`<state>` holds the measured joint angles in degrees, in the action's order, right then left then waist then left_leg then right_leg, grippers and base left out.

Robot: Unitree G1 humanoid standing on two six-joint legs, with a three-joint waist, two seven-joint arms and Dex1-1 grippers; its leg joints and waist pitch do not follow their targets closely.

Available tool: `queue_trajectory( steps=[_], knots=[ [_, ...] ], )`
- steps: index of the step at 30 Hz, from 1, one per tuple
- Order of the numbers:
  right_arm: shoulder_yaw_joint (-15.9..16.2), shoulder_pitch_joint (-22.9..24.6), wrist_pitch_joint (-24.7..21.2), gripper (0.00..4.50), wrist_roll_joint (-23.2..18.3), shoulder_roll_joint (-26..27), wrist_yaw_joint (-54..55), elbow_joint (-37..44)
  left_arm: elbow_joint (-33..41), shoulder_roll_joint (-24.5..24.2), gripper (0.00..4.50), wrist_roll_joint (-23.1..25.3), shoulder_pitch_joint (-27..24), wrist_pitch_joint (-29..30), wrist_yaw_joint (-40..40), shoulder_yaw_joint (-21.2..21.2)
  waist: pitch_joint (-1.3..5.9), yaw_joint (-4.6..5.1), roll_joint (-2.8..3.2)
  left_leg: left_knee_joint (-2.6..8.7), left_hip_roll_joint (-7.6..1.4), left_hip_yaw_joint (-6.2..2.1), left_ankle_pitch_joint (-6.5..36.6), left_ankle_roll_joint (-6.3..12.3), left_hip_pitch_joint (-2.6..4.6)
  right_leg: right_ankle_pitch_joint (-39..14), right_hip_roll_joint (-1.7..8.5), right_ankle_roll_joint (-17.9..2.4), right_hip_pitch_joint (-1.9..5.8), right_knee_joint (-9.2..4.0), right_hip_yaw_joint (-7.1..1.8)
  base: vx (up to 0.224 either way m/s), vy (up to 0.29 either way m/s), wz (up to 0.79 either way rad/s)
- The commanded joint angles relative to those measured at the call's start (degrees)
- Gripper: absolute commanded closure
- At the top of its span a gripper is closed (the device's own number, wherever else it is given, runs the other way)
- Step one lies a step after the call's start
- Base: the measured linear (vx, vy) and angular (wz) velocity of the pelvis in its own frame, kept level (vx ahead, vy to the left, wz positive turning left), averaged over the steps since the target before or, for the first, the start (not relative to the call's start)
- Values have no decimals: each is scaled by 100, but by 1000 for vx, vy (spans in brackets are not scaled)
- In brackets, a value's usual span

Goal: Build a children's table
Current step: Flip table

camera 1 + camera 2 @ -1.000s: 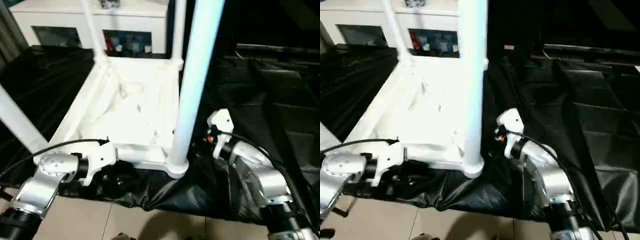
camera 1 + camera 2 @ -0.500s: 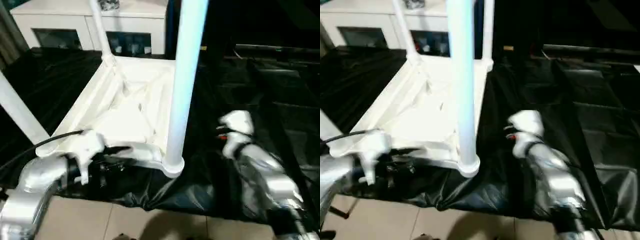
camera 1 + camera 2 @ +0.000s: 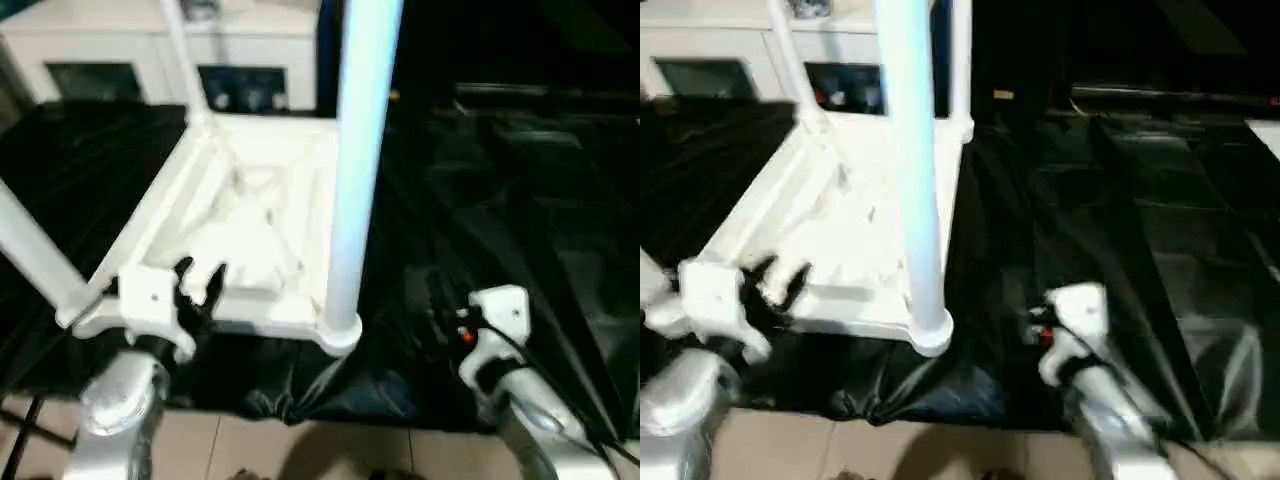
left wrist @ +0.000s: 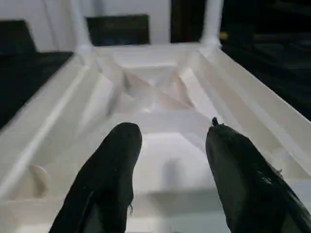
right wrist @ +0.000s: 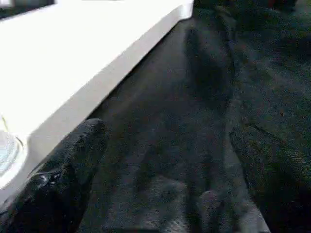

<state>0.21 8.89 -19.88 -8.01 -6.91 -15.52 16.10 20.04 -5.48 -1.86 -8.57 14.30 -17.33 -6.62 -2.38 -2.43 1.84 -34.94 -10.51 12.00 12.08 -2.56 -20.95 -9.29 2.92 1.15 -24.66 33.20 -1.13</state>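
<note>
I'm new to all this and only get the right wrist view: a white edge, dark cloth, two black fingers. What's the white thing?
Observer: It's the tabletop of a children's table, lying ribbed underside up on the black cloth.
Operator: Does it have legs yet?
Observer: A white leg stands upright at its near right corner.
Operator: Where's the other pincer?
Observer: The left pincer is over the tabletop's near edge, open, with nothing between its fingers.

Both silver forearms reach forward from below. The left gripper point(image 4: 167, 160) has its two black fingers point(image 4: 109, 174) spread apart, holding nothing. The right gripper point(image 5: 165, 179) also has its fingers point(image 5: 63, 174) spread wide and empty.
</note>
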Motion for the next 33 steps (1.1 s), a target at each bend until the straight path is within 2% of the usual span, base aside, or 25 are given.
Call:
queue_trajectory(
  steps=[1, 2, 3, 4, 5, 6, 7, 8, 9, 10, 11, 12, 13, 14, 15, 17, 18, 19, 20, 22, 25, 29, 30, 31, 33],
  knots=[
    [-191, -123, 26, 0, 112, 74, 182, -90, -1, -66, 192, 333, -76, -368, 30, 167, 250, -64, -113, 79, -35, -194, 1660, 373, 29, -4103, 431, -135, 115, -779, -812, 27, 122, -54],
    [-283, -175, 30, 0, 86, 85, 209, -92, 6, -28, 192, 327, -121, -375, 26, 218, 235, -26, -58, 248, -109, -212, 1632, 239, 84, -3784, 188, -131, 9, -692, -667, -24, 121, -49],
    [-340, -194, 14, 0, 52, 73, 222, -81, 6, 6, 192, 299, -141, -380, 46, 261, 193, 68, 87, 575, -284, -303, 1899, -114, 186, -2447, -233, -166, -131, -475, -235, -43, 96, -24],
    [-365, -208, -10, 0, 31, 36, 216, -46, 43, 16, 192, 282, -188, -391, 70, 293, 150, 186, 211, 943, -707, -639, 2406, -666, 194, -946, -216, -308, 39, -40, 148, -43, 96, -24],
    [-337, -201, -63, 0, 13, -69, 197, 46, 158, -16, 192, 283, -302, -400, 110, 347, 150, 186, 211, 943, -707, -639, 2406, -666, 194, -946, -216, -308, 39, -40, 148, -54, 72, -5],
    [-337, -201, -63, 0, 13, -69, 197, 46, 158, -16, 192, 283, -302, -400, 110, 347, 147, 266, 301, 1129, -1197, -820, 1893, -626, 227, -261, -49, -422, 35, 181, 319, 0, 0, 0],
    [-338, -247, -52, 0, -152, -187, 40, 146, 318, 99, 192, 110, -463, -228, 226, 271, 56, 304, 369, 1129, -1303, -786, 1512, -228, 139, -315, 45, -448, 47, 398, 414, 0, 0, 0],
    [-292, -261, 1, 0, -119, -296, -63, 133, 317, 150, 192, 90, -547, -201, 302, 228, 70, 328, 350, 1046, -1276, -768, 1467, 78, 150, -446, 139, -455, 87, 400, 407, -5, -59, 2],
    [-252, -269, 52, 0, -80, -387, -173, 111, 281, 199, 192, 116, -632, -246, 381, 183, 97, 335, 205, 865, -1070, -660, 1545, 592, 174, -536, 322, -606, 146, 240, 301, -18, -106, -11],
    [-251, -269, 63, 0, -195, -500, -430, 99, 235, 252, 164, 215, -748, -355, 518, 128, 183, 321, -21, 424, -361, -322, 1503, 721, -99, -177, 484, -997, 400, -141, 102, -18, -106, -11],
    [-222, -274, 40, 0, -315, -587, -673, 124, 201, 318, 164, 208, -829, -450, 618, 9, 240, 243, -195, 80, 82, -121, 1300, 693, -193, -562, 537, -906, 469, -377, 73, -57, -120, -9],
    [-220, -275, 35, 0, -334, -595, -706, 128, 196, 327, 158, 205, -839, -465, 631, -7, 167, 76, -173, 77, 13, -290, 701, 599, -184, -1973, 857, -341, 444, -515, -79, -60, -120, -4],
    [-187, -304, -2, 0, -497, -662, -1002, 157, 161, 425, 152, 188, -953, -577, 824, -240, 179, 45, -314, 130, 45, -303, 501, 515, -280, -3070, 654, 160, 497, -544, -42, -60, -120, -4],
    [-160, -332, -24, 0, -623, -725, -1223, 150, 188, 571, 152, 23, -1054, -723, 937, -415, 128, 28, -241, 228, -10, -362, 505, 454, -282, -3388, 638, 227, 454, -530, -22, -35, -107, -9],
    [-152, -336, -33, 0, -648, -746, -1273, 147, 201, 593, 122, 31, -1079, -722, 979, -435, 101, 42, -233, 305, -34, -381, 609, 322, -277, -3624, 506, 258, 420, -547, 80, -34, -65, -7],
    [-40, -343, -121, 0, -840, -923, -1653, 163, 319, 747, 113, 38, -1299, -789, 1246, -576, 77, 57, -171, 391, -125, -416, 1027, 218, -173, -3561, 420, 70, 343, -563, 170, -17, -32, -4],
    [82, -311, -198, 0, -988, -1117, -1934, 278, 527, 873, 113, 75, -1478, -806, 1412, -593, 59, 69, -230, 432, -166, -433, 1300, 187, -156, -3525, 397, -44, 350, -548, 204, 0, 0, 0],
    [183, -286, -290, 0, -1180, -1259, -2195, 404, 702, 993, 94, 44, -1622, -877, 1495, -592, 52, 55, -181, 477, -239, -466, 1481, 160, -117, -3328, 402, -180, 348, -536, 194, 0, 0, 0],
    [211, -274, -346, 0, -1311, -1309, -2341, 465, 777, 1064, 94, 7, -1692, -950, 1515, -578, -22, 74, -234, 507, -250, -463, 1623, 181, -106, -3301, 392, -227, 318, -556, 193, 0, 0, 0],
    [287, -231, -366, 0, -1456, -1432, -2636, 551, 863, 1170, 73, 55, -1804, -1013, 1616, -568, 40, 23, -171, 537, -328, -499, 1677, 210, -30, -2744, 442, -499, 377, -508, 169, 0, 0, 0],
    [414, -310, -485, 0, -1730, -1550, -3161, 585, 968, 1334, 48, 244, -1845, -946, 1943, -639, -12, 0, -184, 622, -412, -525, 1804, 188, -3, -1946, 433, -780, 401, -450, 171, 18, 42, 4],
    [754, -620, -649, 0, -1924, -1488, -3473, 482, 1090, 1300, 24, 164, -1817, -863, 2094, -880, -56, 25, -216, 637, -357, -526, 1917, 57, -19, -1737, 475, -836, 443, -416, 151, 27, 48, -1],
    [851, -771, -679, 0, -1925, -1462, -3449, 426, 1165, 1216, 16, 118, -1798, -773, 2108, -951, -50, 19, -194, 628, -363, -526, 1714, 66, -18, -1449, 503, -877, 454, -396, 138, 0, 0, 0],
    [866, -885, -706, 0, -1957, -1425, -3433, 385, 1224, 1173, 7, 84, -1767, -716, 2116, -993, -79, 40, -253, 624, -357, -513, 1471, 98, -39, -1098, 492, -925, 459, -374, 144, 0, 0, 0],
    [885, -963, -661, 0, -1931, -1367, -3399, 315, 1225, 1095, 7, 75, -1759, -684, 2120, -1034, -72, 26, -239, 598, -357, -493, 1302, 144, -21, -782, 507, -997, 470, -335, 131, 0, 0, 0]
  ],
)
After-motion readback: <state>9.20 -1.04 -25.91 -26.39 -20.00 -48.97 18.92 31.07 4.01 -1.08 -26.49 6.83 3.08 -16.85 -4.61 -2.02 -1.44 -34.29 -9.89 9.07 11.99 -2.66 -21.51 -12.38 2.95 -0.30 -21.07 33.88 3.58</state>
